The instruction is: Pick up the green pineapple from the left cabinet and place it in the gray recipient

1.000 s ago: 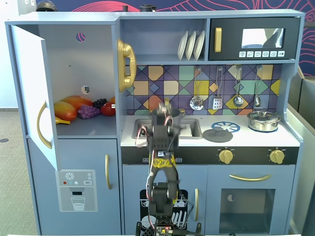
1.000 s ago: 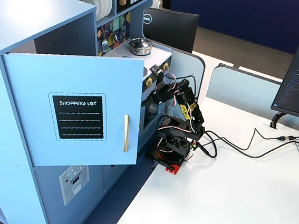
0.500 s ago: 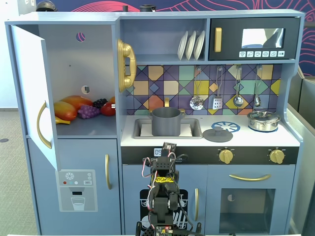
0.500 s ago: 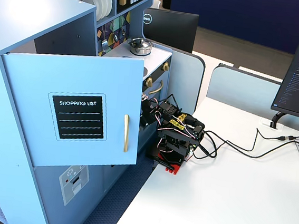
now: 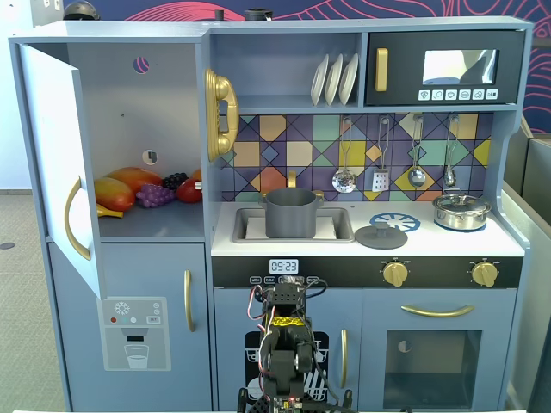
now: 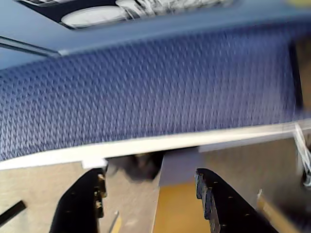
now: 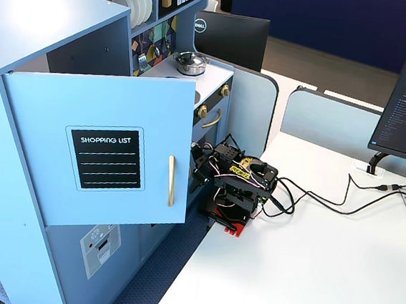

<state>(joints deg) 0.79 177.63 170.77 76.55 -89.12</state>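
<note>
In a fixed view the left cabinet (image 5: 142,129) stands with its door open; on its shelf lie a mango (image 5: 116,193), purple grapes (image 5: 155,195) and a red fruit (image 5: 189,190); the green pineapple I cannot find. The gray recipient (image 5: 289,212) sits in the sink (image 5: 340,225). In the wrist view the gripper (image 6: 150,194) is open and empty.

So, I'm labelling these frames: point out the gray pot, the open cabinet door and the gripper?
gray pot (image 5: 289,218), a fixed view, front wall.
cabinet door (image 7: 62,124), a fixed view, outer panel.
gripper (image 6: 149,201), wrist view, between its open fingertips.
</note>
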